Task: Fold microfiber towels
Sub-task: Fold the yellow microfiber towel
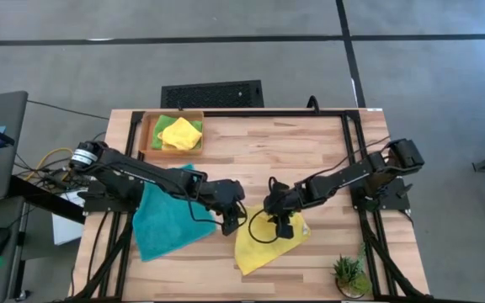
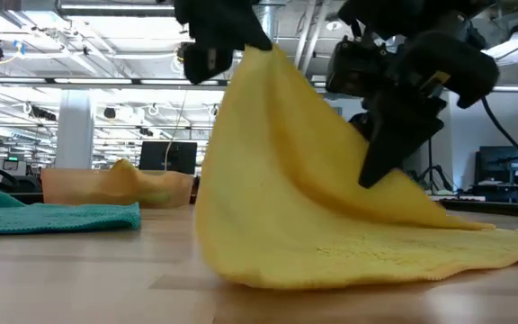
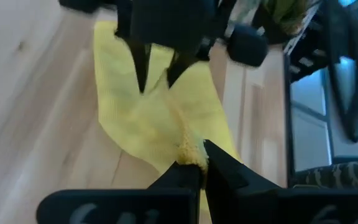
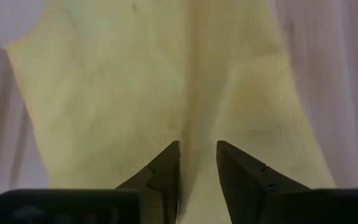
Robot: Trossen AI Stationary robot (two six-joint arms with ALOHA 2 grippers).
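Observation:
A yellow towel (image 1: 263, 244) lies near the table's front middle, with part of it raised like a tent (image 2: 277, 153). My left gripper (image 1: 231, 220) is shut on its raised left part. My right gripper (image 1: 283, 224) is part open around it farther right and lower (image 2: 376, 166). A teal towel (image 1: 162, 217) lies flat on the table to the left, under my left arm. Another yellow towel (image 1: 181, 132) and a lime green one (image 1: 160, 125) lie crumpled in the orange tray (image 1: 149, 145) at the far left. My left gripper pinches a bunched corner or edge of the yellow towel (image 3: 188, 149) between its two fingertips and holds it up; this is the towel's highest point (image 2: 252, 52). The cloth slopes down from it to the table. I cannot tell how many layers it has. My right gripper has a raised ridge of the yellow towel (image 4: 197, 134) between its two fingers, which slant down from the right. The cloth falls away on both sides of the ridge. The towel's lower part (image 2: 376, 256) lies on the table.
A small potted plant (image 1: 349, 273) stands at the near right corner. A black metal frame (image 1: 348, 139) runs around the table's far and side edges. Bare wood shows at the far middle (image 1: 268, 151).

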